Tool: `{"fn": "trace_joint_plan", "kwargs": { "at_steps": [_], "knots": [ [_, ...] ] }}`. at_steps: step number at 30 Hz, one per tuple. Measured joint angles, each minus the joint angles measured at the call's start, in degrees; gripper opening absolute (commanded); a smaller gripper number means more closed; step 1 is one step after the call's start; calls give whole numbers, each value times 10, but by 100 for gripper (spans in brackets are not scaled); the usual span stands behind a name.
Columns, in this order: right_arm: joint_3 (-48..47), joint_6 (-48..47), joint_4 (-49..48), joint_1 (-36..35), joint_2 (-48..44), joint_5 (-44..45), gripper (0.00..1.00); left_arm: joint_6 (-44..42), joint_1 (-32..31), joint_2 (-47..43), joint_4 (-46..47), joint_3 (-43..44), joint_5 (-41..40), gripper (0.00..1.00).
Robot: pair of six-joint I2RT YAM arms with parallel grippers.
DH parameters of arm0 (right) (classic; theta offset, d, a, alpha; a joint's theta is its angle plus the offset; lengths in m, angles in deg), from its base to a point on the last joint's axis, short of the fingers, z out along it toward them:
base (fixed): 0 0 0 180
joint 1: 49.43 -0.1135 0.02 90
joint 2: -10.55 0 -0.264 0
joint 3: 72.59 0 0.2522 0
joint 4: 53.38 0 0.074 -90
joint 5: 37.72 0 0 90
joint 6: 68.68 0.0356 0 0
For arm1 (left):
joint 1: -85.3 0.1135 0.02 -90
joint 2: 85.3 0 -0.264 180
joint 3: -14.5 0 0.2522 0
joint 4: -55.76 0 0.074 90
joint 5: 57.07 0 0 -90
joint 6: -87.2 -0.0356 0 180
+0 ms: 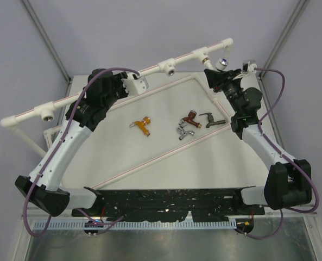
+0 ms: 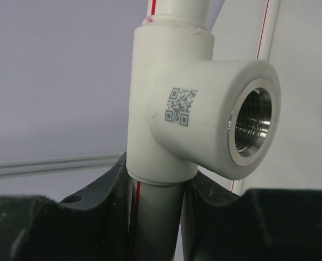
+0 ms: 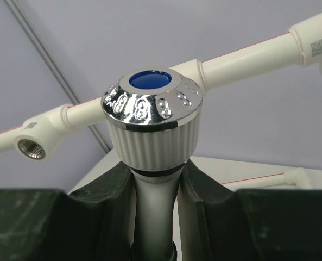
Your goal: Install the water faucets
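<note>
With left gripper (image 2: 156,187) clamped on pipe (image 2: 152,231) under a tee (image 2: 171,81), let go of white tap (image 3: 152,130), clamped in right gripper (image 3: 155,174) beside the frame's (image 1: 185,57) right end and already in nearest socket (image 1: 205,52), then grip it again to turn it in.

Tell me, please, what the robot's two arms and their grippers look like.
The left arm and right arm have white curved shells between black joints and black bases. A purple cable loops beside each. The left gripper and right gripper have matte black, blocky fingers. Any markings are too small to tell.
</note>
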Motion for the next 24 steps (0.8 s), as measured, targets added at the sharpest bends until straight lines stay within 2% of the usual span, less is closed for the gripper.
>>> {"fn": "trace_joint_plan", "kwargs": {
  "at_steps": [11, 15, 20, 21, 24],
  "knots": [
    [0, 220, -13, -2, 15, 36, 5, 0, 0, 0, 3, -1, -2, 0],
    [4, 280, -14, -5, 16, 52, 11, 0, 0, 0, 4, -1, -3, 0],
    [4, 313, -12, -9, 16, 66, 37, 0, -1, 0, 6, -2, -3, 0],
    [4, 316, -12, -9, 15, 67, 46, 0, -1, 0, 6, -2, -3, 0],
    [6, 325, -11, -12, 15, 63, 60, -1, -3, 0, 5, -2, -4, 0]
  ]
}}
